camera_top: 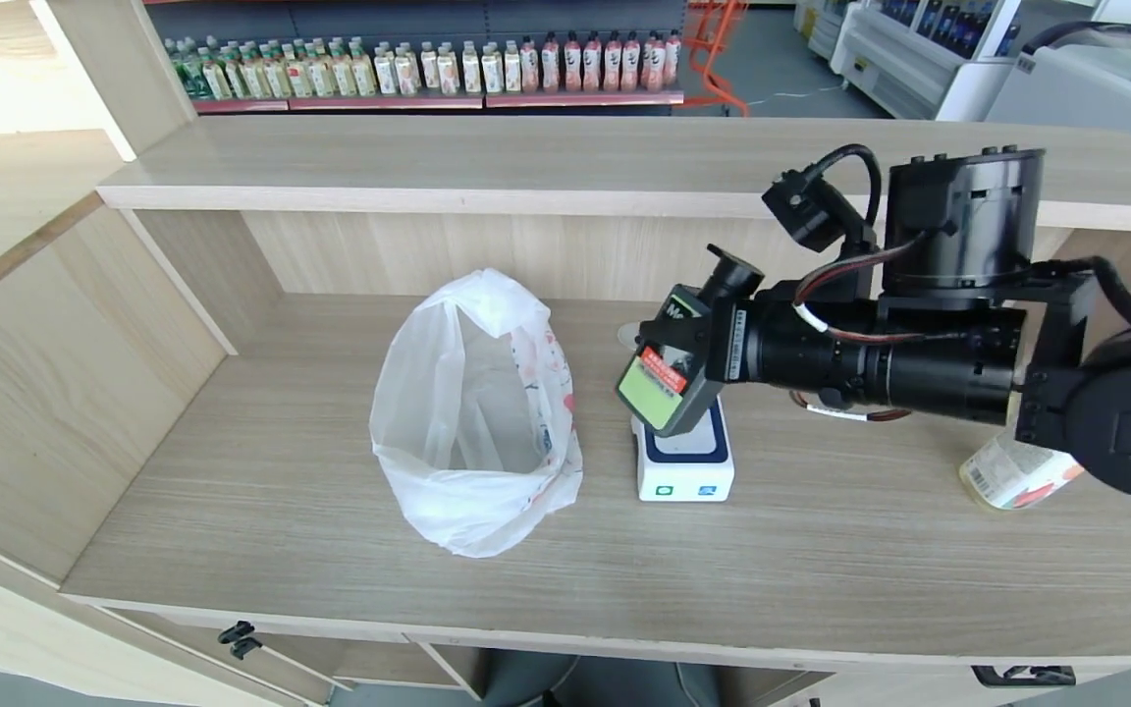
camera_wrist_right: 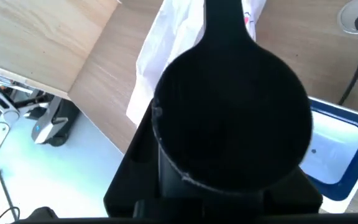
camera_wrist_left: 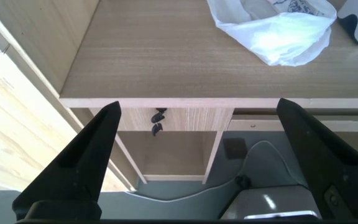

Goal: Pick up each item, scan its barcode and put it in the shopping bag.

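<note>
Green-faced box (camera_top: 666,381) above scanner (camera_top: 686,473)

Wood counter (camera_top: 821,550), raised back ledge (camera_top: 526,157); bottle shelves (camera_top: 428,74) behind (grey floor (camera_top: 781,59), daylight).

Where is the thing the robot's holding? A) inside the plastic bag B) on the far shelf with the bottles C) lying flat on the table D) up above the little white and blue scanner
D: the right gripper holds the green-labelled item in the air right over the scanner, beside the shopping bag and not in it.
</note>
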Controlling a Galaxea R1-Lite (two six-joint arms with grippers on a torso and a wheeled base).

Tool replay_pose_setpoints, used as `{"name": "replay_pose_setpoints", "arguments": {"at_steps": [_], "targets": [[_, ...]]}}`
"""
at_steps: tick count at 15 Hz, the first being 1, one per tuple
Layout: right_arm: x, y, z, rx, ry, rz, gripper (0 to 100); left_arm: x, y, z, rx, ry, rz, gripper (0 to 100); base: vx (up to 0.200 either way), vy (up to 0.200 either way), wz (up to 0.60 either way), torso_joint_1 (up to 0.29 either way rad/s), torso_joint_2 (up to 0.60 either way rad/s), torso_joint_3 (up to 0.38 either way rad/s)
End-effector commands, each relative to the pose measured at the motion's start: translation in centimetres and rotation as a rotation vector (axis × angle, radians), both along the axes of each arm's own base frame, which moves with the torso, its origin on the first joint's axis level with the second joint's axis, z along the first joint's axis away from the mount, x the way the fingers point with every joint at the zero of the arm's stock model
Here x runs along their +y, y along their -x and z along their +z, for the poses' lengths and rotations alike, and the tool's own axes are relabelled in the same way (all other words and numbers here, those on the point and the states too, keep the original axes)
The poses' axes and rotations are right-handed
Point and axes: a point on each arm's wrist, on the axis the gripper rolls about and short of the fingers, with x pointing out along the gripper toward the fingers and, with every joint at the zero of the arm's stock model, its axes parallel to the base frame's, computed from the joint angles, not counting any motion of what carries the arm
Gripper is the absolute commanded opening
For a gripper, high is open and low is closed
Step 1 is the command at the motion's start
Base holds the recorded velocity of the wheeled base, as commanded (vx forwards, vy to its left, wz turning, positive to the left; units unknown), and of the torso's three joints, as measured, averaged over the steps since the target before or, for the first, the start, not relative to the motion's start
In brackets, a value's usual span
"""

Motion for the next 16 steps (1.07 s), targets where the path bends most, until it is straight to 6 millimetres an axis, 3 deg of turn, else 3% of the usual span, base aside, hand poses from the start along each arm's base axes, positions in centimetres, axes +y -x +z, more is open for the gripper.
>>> {"name": "replay_pose_setpoints", "arguments": {"at_steps": [1, 3, 8, 10, 16], "targets": [[2.9, -2.6, -2.9, 0.043, 0.025, 0.105, 0, 0.0, 0.0, 0.0, 0.000, 0.001, 0.000, 100, 0.000, 0.000, 0.00, 0.000, 0.00, 0.000], [2.5, -3.2, -4.0, 0.008, 0.006, 0.292, 0, 0.0, 0.0, 0.0, 0.000, 0.000, 0.000, 100, 0.000, 0.000, 0.00, 0.000, 0.00, 0.000], [-0.1, -4.3, -7.0, -0.097, 0.184, 0.292, 0, 0.0, 0.0, 0.0, 0.000, 0.000, 0.000, 100, 0.000, 0.000, 0.00, 0.000, 0.00, 0.000], [0.1, -5.4, -7.9, -0.135, 0.228, 0.310, 0, 0.0, 0.0, 0.0, 0.000, 0.001, 0.000, 100, 0.000, 0.000, 0.00, 0.000, 0.00, 0.000], [2.9, -8.8, -9.3, -0.282, 0.084, 0.545, 0, 0.0, 0.0, 0.0, 0.000, 0.001, 0.000, 100, 0.000, 0.000, 0.00, 0.000, 0.00, 0.000]]}}
